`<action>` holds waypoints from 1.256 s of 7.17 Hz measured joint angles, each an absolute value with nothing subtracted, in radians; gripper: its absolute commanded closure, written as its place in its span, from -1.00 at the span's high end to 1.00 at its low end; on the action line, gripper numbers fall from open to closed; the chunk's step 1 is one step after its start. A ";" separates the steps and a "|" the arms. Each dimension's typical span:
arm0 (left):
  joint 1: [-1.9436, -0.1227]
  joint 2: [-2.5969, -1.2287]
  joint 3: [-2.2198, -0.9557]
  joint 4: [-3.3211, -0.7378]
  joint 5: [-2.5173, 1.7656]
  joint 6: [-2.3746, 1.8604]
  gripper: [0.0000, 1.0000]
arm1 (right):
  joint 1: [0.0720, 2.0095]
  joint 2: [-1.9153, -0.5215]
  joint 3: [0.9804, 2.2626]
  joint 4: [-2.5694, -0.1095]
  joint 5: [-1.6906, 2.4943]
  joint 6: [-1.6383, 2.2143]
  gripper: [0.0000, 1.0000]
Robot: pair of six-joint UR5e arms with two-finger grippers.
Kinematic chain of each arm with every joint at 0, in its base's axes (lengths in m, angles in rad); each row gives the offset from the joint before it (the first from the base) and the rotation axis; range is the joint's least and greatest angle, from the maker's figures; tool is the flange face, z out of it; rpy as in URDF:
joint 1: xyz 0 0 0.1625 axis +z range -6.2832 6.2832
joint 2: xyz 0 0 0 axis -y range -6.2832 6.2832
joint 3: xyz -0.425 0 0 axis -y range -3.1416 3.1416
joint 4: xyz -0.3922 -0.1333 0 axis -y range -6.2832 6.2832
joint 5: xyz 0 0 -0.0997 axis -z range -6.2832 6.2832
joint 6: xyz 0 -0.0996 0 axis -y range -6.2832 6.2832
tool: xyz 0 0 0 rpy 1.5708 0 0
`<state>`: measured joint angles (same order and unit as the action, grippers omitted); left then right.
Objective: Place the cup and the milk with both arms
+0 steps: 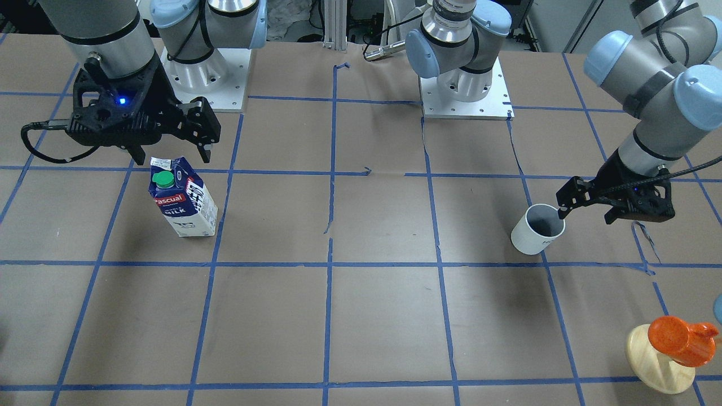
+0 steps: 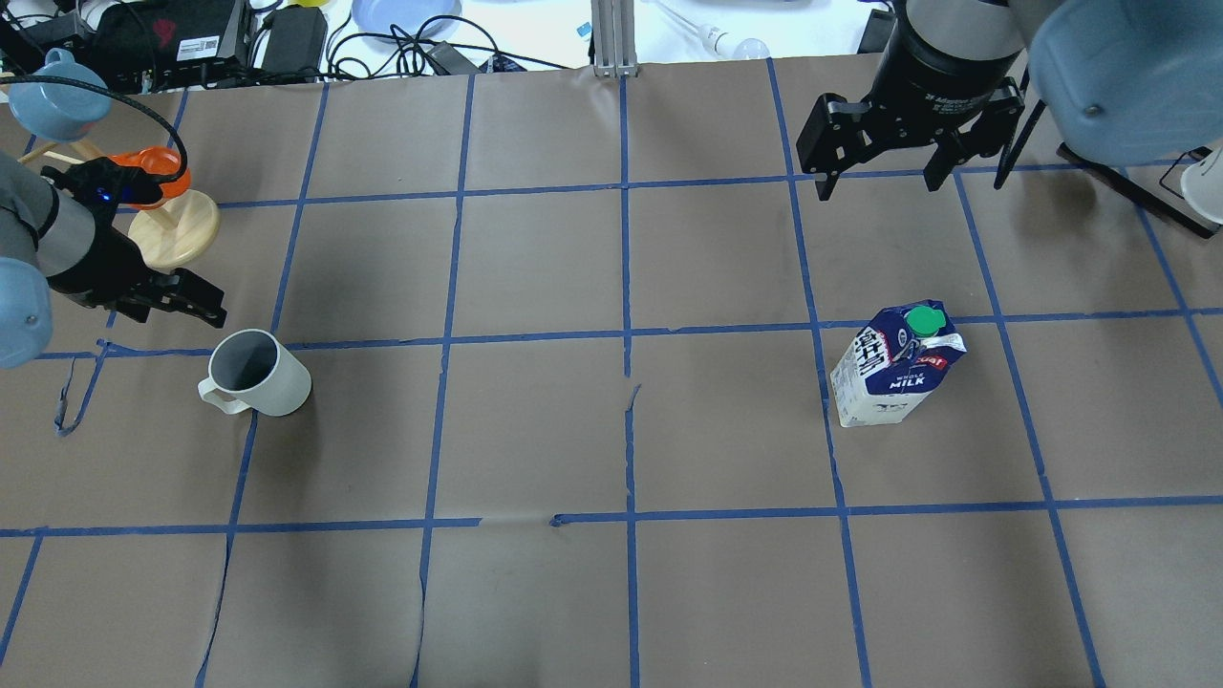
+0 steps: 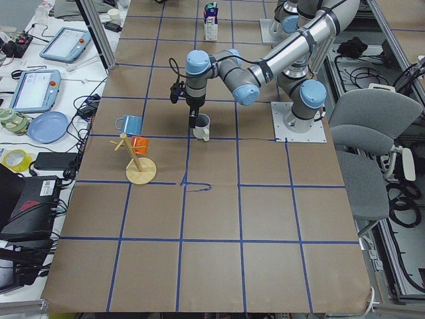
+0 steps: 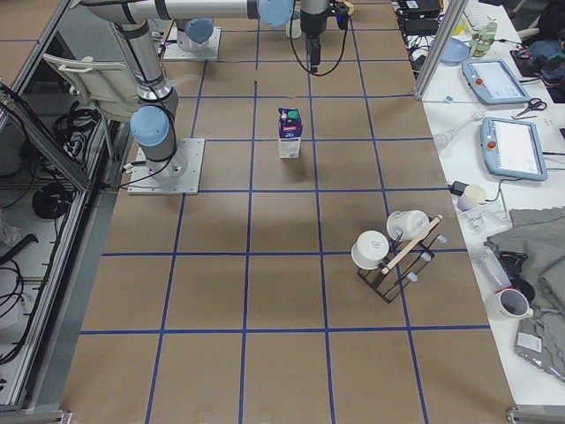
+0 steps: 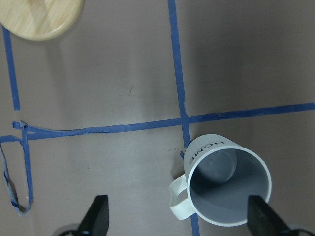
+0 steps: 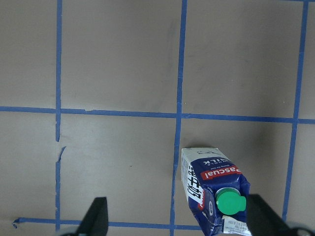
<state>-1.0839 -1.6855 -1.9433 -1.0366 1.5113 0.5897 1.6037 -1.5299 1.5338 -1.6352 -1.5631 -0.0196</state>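
The white cup (image 1: 536, 230) stands upright on the brown table, handle to the side; it also shows in the overhead view (image 2: 258, 373) and the left wrist view (image 5: 226, 187). My left gripper (image 1: 585, 216) (image 2: 182, 306) (image 5: 179, 219) is open and hovers just above and beside the cup's rim, holding nothing. The milk (image 1: 183, 197) (image 2: 896, 368) (image 6: 214, 191), a blue and white carton with a green cap, stands upright. My right gripper (image 1: 172, 155) (image 2: 877, 186) (image 6: 179, 219) is open and empty, above the carton.
An orange cup on a wooden stand (image 1: 677, 344) (image 2: 158, 205) sits close beside my left arm, with a blue mug (image 2: 57, 96) on it. A rack with white mugs (image 4: 393, 252) stands toward the table's right end. The arm bases (image 1: 465, 84) are at the robot's edge.
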 measured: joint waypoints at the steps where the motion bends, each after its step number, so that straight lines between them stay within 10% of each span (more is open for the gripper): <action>1: -1.082 -1.703 -1.960 -1.031 1.502 0.591 1.00 | 1.603 -1.530 1.535 -1.635 -1.563 -0.019 1.00; 3: -1.079 -1.727 -1.990 -1.024 1.528 0.590 0.34 | 1.604 -1.530 1.535 -1.636 -1.563 -0.020 1.00; 5: -1.079 -1.749 -2.001 -1.007 1.556 0.588 -0.77 | 1.604 -1.530 1.537 -1.637 -1.563 -0.022 1.00; 9: -1.121 -1.759 -2.001 -1.001 1.565 0.426 -0.92 | 1.604 -1.530 1.537 -1.638 -1.563 -0.023 1.00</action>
<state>-1.1212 -1.7588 -2.0015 -1.0010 1.5648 0.4260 1.6044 -1.5299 1.5375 -1.6384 -1.5632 -0.0227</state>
